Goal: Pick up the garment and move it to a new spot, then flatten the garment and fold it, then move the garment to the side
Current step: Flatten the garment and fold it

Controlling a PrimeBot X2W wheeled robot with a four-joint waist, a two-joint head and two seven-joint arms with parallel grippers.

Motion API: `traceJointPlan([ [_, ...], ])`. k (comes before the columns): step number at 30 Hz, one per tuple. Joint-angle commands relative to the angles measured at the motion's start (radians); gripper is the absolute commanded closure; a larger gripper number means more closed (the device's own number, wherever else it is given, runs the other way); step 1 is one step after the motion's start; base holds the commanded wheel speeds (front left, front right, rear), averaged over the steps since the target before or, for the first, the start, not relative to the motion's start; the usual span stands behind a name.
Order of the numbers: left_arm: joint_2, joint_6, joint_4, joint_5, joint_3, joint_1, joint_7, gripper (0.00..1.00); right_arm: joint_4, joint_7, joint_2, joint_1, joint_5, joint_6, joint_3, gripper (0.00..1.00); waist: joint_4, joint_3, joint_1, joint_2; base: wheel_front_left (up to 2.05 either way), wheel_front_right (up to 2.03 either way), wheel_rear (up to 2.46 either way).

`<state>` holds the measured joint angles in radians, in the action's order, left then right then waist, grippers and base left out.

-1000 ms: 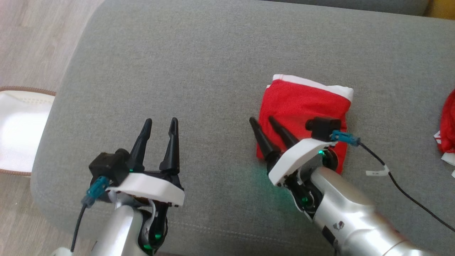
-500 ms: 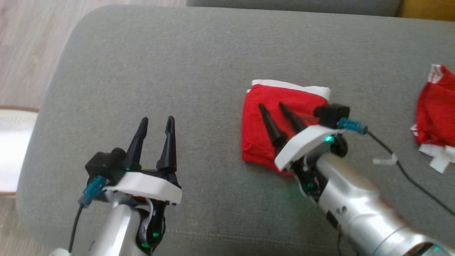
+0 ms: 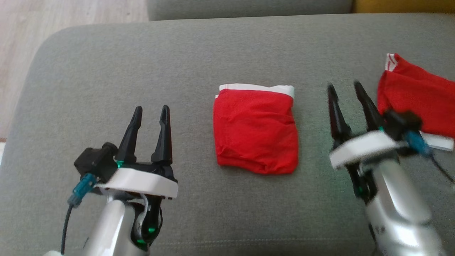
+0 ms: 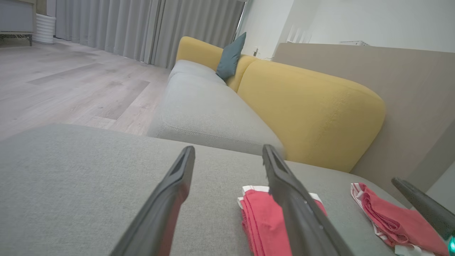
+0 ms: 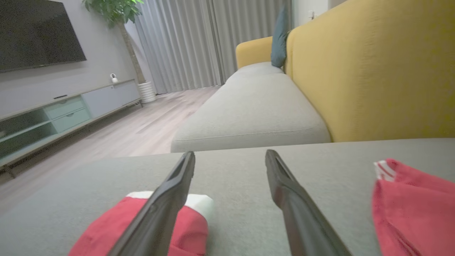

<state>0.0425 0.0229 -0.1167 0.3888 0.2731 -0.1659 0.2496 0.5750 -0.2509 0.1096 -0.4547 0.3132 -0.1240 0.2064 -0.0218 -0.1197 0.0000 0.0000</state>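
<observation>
Our right gripper [image 3: 344, 86], fingers wide and empty, has come off the folded red garment [image 3: 256, 129] and now sits right of centre, between it and a second red garment [image 3: 416, 96] at the right edge. The folded red garment lies alone mid-frame on the grey sofa seat [image 3: 213, 53]. Our left gripper [image 3: 151, 107] waits wide open, lower left. We judge this piece folded but still to be moved to the side.

Beyond my grey fabric sofa seat [image 3: 106, 71] stands a mustard-yellow upholstered backrest [image 4: 309, 103] with a teal cushion [image 4: 231, 57]. I see pale wood-plank floor [image 4: 71, 81], grey pleated curtains [image 5: 199, 46] and a dark wall-mounted television [image 5: 39, 32].
</observation>
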Motion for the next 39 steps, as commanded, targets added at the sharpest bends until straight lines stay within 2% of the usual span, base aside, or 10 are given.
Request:
traceJointPlan([
  [1, 0.008, -0.003, 0.042, -0.006, -0.037, -0.04, 0.012, 0.0, -0.072, -0.011, -0.026, 0.02, -0.051, -0.007, -0.024, 0.0, 0.014, 0.003, 0.0, 0.0, 0.0, 0.0, 0.0],
  [4, 0.008, -0.004, 0.048, -0.008, -0.039, -0.04, 0.012, 0.0, -0.152, -0.011, -0.047, 0.098, -0.129, -0.007, -0.092, 0.0, 0.03, 0.003, 0.0, 0.0, 0.0, 0.0, 0.0],
  [5, 0.008, -0.004, 0.048, -0.008, -0.039, -0.04, 0.012, 0.0, -0.152, -0.011, -0.047, 0.098, -0.129, -0.007, -0.092, 0.0, 0.03, 0.003, 0.0, 0.0, 0.0, 0.0, 0.0],
  [8, 0.008, -0.011, 0.053, -0.017, -0.042, -0.038, 0.012, 0.0, -0.242, -0.011, -0.058, 0.175, -0.222, -0.007, -0.136, 0.0, 0.047, 0.001, 0.0, 0.0, 0.0, 0.0, 0.0],
  [17, 0.008, -0.023, 0.063, -0.019, -0.047, -0.025, 0.012, 0.0, -0.321, -0.009, -0.059, 0.242, -0.177, -0.007, -0.134, 0.0, 0.066, -0.006, 0.0, 0.0, 0.0, 0.0, 0.0],
  [24, 0.008, -0.028, 0.063, -0.017, -0.035, -0.034, 0.012, 0.0, -0.342, -0.005, -0.059, 0.233, -0.184, -0.007, -0.141, 0.0, 0.046, -0.033, 0.0, 0.0, 0.0, 0.0, 0.0],
  [25, 0.008, -0.028, 0.063, -0.016, -0.031, -0.037, 0.012, 0.0, -0.346, -0.004, -0.059, 0.227, -0.188, -0.007, -0.135, 0.84, 0.038, -0.04, 0.0, 0.0, 0.0, 0.0, 0.0],
  [26, 0.008, -0.029, 0.062, -0.015, -0.027, -0.04, 0.012, 0.0, -0.349, -0.004, -0.059, 0.22, -0.194, -0.007, -0.127, 1.0, 0.03, -0.048, 0.0, 0.0, 0.0, 0.0, 0.0],
  [33, 0.008, -0.03, 0.057, -0.005, -0.001, -0.068, 0.012, 0.0, -0.335, 0.014, -0.059, 0.144, -0.22, -0.007, -0.044, 1.0, -0.046, -0.115, 0.0, 0.0, 0.0, 0.0, 0.0],
  [39, 0.008, -0.028, 0.052, 0.008, 0.018, -0.092, 0.012, 0.0, -0.219, 0.035, -0.059, 0.057, -0.237, -0.007, 0.014, 1.0, -0.119, -0.167, 0.0, 0.0, 0.0, 0.0, 0.0],
])
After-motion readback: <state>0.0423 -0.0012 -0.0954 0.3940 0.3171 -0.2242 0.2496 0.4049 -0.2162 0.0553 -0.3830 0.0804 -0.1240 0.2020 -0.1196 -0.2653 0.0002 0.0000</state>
